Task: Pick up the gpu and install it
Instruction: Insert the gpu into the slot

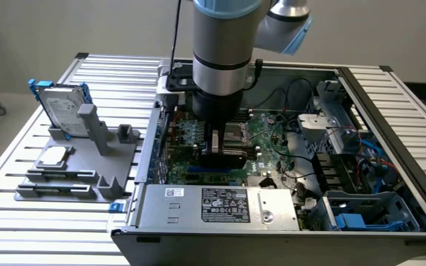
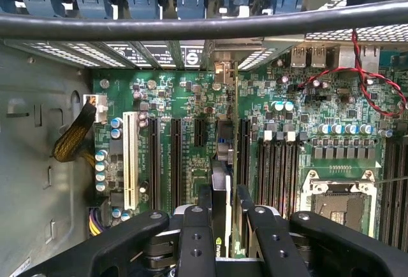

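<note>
Gripper [image 2: 223,197] fingers clamp narrowly on the gpu [image 2: 220,232], held edge-on inside the case [image 1: 272,249] over the motherboard [image 2: 191,108], among black slots [image 2: 175,162]; contact with a slot cannot be told. A white slot [image 2: 131,162] lies farther to one side, the CPU socket [image 2: 338,204] to the other. A thick black cable [image 2: 191,25] crosses close to the camera. A hard drive [image 1: 61,108] stands on a grey rack [image 1: 72,177] outside the case, at the exterior view's left.

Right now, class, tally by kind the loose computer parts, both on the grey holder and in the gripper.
hard drive, standing on the grey holder: 1
small silver square part, lying on the grey holder: 1
gpu, clamped in the gripper: 1
memory stick, lying in the grey holder: 2
Total: 5
</note>
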Controlling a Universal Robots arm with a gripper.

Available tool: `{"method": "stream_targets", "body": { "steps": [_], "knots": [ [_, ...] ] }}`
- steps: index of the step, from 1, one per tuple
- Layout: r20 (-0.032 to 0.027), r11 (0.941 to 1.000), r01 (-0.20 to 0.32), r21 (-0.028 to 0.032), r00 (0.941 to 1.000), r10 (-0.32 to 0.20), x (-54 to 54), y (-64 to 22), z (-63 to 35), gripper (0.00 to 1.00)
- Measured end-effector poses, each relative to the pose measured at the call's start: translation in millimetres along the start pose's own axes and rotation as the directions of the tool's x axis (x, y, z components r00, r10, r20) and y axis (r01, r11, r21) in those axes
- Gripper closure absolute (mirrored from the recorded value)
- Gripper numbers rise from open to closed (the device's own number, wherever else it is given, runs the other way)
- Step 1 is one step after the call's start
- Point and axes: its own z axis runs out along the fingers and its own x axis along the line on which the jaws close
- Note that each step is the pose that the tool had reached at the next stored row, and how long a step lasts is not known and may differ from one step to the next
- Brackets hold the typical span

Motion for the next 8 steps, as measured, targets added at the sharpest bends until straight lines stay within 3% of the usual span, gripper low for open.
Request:
{"method": "stream_targets", "body": {
  "steps": [4, 8],
  "knots": [
    [-0.0017, 1.0000, 0.000, -0.0006, 1.0000, 0.000, 0.1, 0.0, 1.0, 0.74],
    [-0.0034, 1.0000, 0.000, -0.0051, 1.0000, 0.000, 0.0, 0.1, 1.2, 0.74]
  ]
}}
